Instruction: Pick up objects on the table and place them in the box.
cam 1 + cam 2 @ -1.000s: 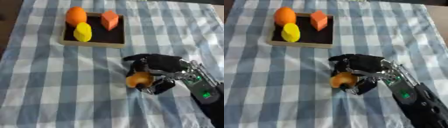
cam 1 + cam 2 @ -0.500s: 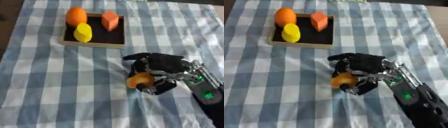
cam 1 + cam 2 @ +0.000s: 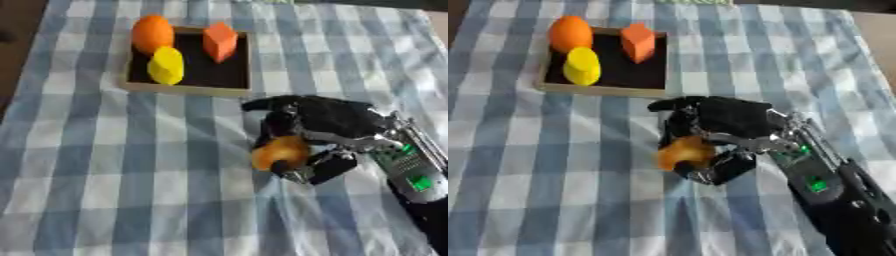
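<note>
Blue-checked tablecloth (image 3: 105, 165), dark surround

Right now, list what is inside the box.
The box holds an orange ball, a yellow piece and an orange-red block. Its floor beneath them is dark.

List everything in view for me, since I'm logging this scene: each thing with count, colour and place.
Box: one, wooden rim, dark inside, far left of the cloth.
Round fruit: one, orange, box's far left corner.
Flat-faced piece: one, yellow, in the box, in front of the round fruit.
Block: one, orange-red, box's far right part.
Held bread-like piece: one, golden brown, near the cloth's middle.
Tablecloth: one, blue-and-white check, covering the table.
Right hand: black, fingers curled round the held piece.
</note>
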You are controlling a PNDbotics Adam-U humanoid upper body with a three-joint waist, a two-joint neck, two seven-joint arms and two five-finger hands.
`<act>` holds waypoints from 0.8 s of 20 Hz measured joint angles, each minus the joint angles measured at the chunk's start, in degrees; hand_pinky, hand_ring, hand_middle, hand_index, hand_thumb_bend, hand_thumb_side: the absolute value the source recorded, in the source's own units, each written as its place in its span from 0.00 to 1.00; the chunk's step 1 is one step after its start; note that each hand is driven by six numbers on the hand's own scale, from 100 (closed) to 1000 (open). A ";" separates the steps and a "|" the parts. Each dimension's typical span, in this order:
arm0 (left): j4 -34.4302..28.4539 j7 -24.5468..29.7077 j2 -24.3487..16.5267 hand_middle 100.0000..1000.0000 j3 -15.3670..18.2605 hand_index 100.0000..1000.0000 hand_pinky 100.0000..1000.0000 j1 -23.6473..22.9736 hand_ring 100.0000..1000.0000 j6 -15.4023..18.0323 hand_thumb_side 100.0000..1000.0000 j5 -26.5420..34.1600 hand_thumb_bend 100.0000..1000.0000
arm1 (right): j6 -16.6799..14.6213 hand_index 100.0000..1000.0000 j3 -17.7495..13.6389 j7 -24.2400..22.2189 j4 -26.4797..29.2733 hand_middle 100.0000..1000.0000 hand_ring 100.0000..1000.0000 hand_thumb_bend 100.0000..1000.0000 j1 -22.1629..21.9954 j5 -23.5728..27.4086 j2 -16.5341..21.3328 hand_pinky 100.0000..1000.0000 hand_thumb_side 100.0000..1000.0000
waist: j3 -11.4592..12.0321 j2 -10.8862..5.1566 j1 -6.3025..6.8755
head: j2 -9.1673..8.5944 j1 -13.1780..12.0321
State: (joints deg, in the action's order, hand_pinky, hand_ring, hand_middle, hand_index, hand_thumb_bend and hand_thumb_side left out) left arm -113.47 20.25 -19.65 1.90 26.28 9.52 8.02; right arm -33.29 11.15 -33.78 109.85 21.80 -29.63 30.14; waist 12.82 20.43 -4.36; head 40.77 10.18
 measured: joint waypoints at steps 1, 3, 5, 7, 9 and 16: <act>0.00 -0.01 0.00 0.73 0.00 0.81 0.63 0.00 0.80 -0.01 0.63 0.00 0.00 | 0.27 0.58 -0.23 -0.27 0.34 0.00 1.00 0.00 0.64 1.09 0.14 0.91 0.11 | -0.04 0.00 0.00 | 0.00 0.00; 0.00 -0.03 0.00 0.73 0.00 0.81 0.63 0.00 0.80 -0.03 0.63 0.00 0.00 | 0.85 0.58 -0.64 -0.85 0.83 0.00 1.00 0.00 2.17 3.54 0.66 0.91 0.11 | -0.17 -0.06 0.00 | 0.01 0.02; 0.00 -0.07 0.00 0.73 0.00 0.81 0.63 -0.03 0.80 -0.07 0.63 0.00 0.00 | 1.44 0.58 -1.05 -1.41 1.01 0.00 1.00 0.00 4.04 5.92 1.24 0.91 0.11 | -0.22 -0.06 0.00 | 0.06 0.04; 0.00 -0.17 0.00 0.73 0.00 0.81 0.63 -0.05 0.80 -0.12 0.63 0.00 0.00 | 2.22 0.59 -1.55 -1.92 0.74 0.00 1.00 0.00 6.44 8.47 1.86 0.91 0.11 | -0.23 -0.08 0.00 | 0.09 0.07; 0.00 -0.40 0.01 0.73 0.00 0.81 0.63 -0.05 0.80 -0.21 0.63 0.00 0.00 | 3.09 0.59 -1.99 -2.44 -0.55 0.00 1.00 0.00 9.20 10.97 2.43 0.91 0.11 | -0.11 -0.15 0.00 | 0.13 0.15; 0.00 -0.96 0.09 0.73 -0.36 0.81 0.64 -0.04 0.80 -0.23 0.62 0.24 0.00 | 4.74 0.60 -3.16 -2.30 -12.46 0.00 1.00 0.00 19.26 14.09 2.80 0.91 0.12 | 1.77 -1.05 -0.02 | 0.57 1.25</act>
State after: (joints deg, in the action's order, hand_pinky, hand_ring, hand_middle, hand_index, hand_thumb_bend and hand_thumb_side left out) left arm -113.47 19.29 -19.56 1.54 26.24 9.29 8.26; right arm -28.55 7.99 -36.07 97.39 41.06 -15.54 32.94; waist 14.59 19.39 -4.38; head 41.34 11.42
